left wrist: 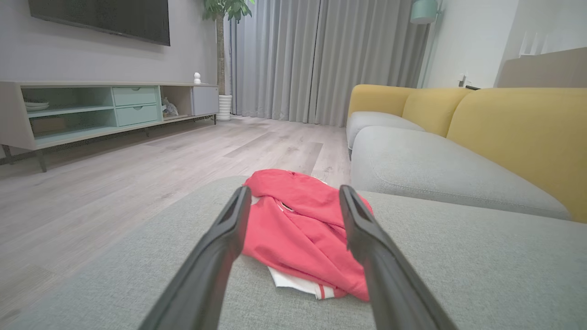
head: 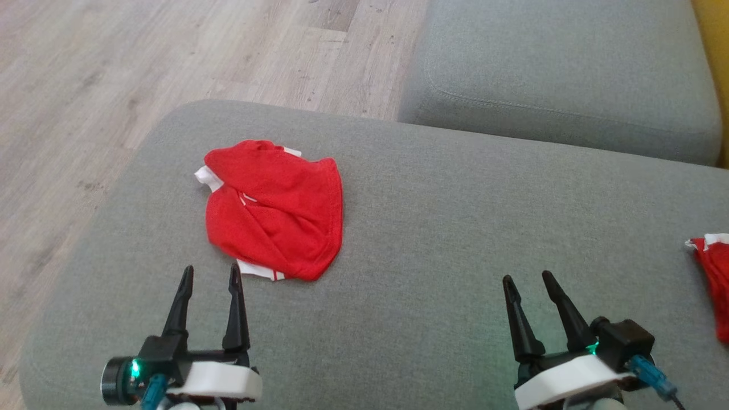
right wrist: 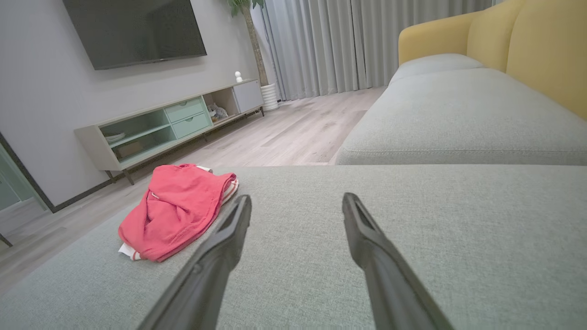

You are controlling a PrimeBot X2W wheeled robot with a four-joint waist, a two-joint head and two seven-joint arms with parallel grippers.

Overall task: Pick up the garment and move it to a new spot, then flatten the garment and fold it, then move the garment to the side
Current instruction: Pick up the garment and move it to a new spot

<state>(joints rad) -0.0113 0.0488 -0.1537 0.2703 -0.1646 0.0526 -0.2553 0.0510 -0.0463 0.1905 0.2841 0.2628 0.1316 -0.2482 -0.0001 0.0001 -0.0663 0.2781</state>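
Pale wooden floor (head: 85,85) is seen at far left, beside a grey sofa seat (head: 427,228). A crumpled red garment (head: 273,210) with white trim is shown lying on the seat's left part, gripped by nothing. Just short of its near edge, the left pincer (head: 211,273) is held over the seat, fingers spread apart and empty. Farther right, well apart from the garment, the right pincer (head: 527,277) is likewise held with fingers apart, nothing between them. At the right edge, part of a second red cloth (head: 715,273) is seen on the seat.
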